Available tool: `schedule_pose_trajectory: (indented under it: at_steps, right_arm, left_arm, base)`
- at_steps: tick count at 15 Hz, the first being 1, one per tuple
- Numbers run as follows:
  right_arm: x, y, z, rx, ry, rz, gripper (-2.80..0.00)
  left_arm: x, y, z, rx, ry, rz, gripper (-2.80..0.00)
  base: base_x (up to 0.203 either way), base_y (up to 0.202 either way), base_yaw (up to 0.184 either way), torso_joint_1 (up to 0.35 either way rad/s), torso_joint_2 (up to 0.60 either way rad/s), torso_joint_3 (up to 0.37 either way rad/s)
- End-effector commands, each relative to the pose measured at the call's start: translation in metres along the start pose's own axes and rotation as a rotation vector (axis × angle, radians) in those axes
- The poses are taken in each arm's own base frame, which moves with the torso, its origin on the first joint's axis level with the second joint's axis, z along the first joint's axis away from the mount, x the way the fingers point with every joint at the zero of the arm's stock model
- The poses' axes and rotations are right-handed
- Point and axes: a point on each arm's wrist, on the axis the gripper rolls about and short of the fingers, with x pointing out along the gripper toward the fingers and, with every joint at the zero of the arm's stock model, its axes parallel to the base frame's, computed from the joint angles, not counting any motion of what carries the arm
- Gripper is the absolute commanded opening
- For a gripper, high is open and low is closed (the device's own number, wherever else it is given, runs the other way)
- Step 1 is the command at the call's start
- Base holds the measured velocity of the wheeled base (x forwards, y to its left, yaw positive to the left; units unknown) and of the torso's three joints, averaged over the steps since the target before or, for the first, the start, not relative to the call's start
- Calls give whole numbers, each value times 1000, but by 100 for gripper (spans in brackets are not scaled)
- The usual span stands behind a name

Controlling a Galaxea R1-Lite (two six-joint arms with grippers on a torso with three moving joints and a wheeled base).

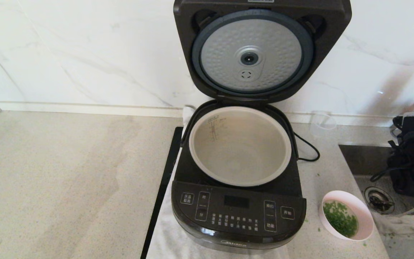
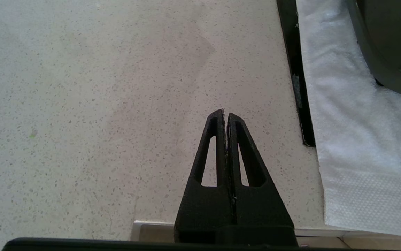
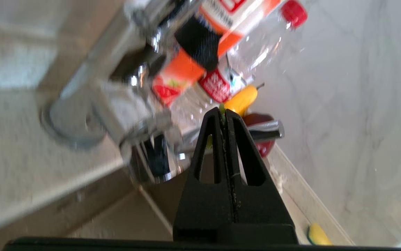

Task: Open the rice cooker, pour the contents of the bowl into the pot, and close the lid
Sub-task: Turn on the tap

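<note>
- Lid [image 1: 253, 50] is already up, standing vertical at the top centre of the head view, dimpled silver plate facing the camera. So the opening step looks done.
- Pot [image 1: 241, 145] sits in the cooker [image 1: 237, 212] mid-frame and looks empty, nothing green in it that I can see.
- Bowl [image 1: 347, 215] is at the lower right of the head view, on the counter [image 1: 66, 187] just beside the cooker's front right corner, not touching it. The greens [image 1: 340, 217] are in there in a bit of water, so the pour isn't done.
- The key bit: the bowl is on the right side of the cooker, next to the sink [image 1: 379, 198]. I'd say that makes it the right arm's job. The bowl is round, so no long axis to line up with, just pinch the rim.
- Right gripper [image 3: 224, 113]: fingers pressed together, nothing big in them, though a tiny green fleck seems stuck at the tips. Its camera shows a faucet [image 3: 116, 104] and a bottle [image 3: 200, 52], no bowl, so it's pointing away and has to swing round.
- Left gripper [image 2: 224, 115]: fingers closed, empty, hanging over bare counter with the white cloth [image 2: 343, 122] and cooker edge off to the upper right of its view. Looks parked.
- Only the right gripper shows in the head view.
</note>
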Motion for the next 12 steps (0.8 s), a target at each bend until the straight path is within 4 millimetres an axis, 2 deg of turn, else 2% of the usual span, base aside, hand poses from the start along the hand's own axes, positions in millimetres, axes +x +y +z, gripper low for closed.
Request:
schedule_pose_trajectory:
  at_steps: [1, 3, 6, 9, 12]
  right_arm:
    - [-4, -5, 0, -7, 20, -10, -280]
    - [-3, -7, 7, 8, 8, -18, -280]
    - [-10, -13, 37, 109, -45, -10, -280]
    - [-26, -26, 82, 208, -123, 21, -280]
    - [-60, -42, 111, 233, -136, 183, -280]
  left_arm:
    - [0, 0, 0, 1, 0, 0, -280]
    - [0, 0, 0, 1, 0, 0, -280]
    - [0, 0, 0, 1, 0, 0, -280]
    - [0, 0, 0, 1, -1, 0, -280]
    - [0, 0, 0, 1, 0, 0, -280]
  base:
    - [0, 0, 0, 0, 0, 0]
    - [0, 0, 0, 0, 0, 0]
    - [0, 0, 0, 0, 0, 0]
    - [0, 0, 0, 0, 0, 0]
    - [0, 0, 0, 0, 0, 0]
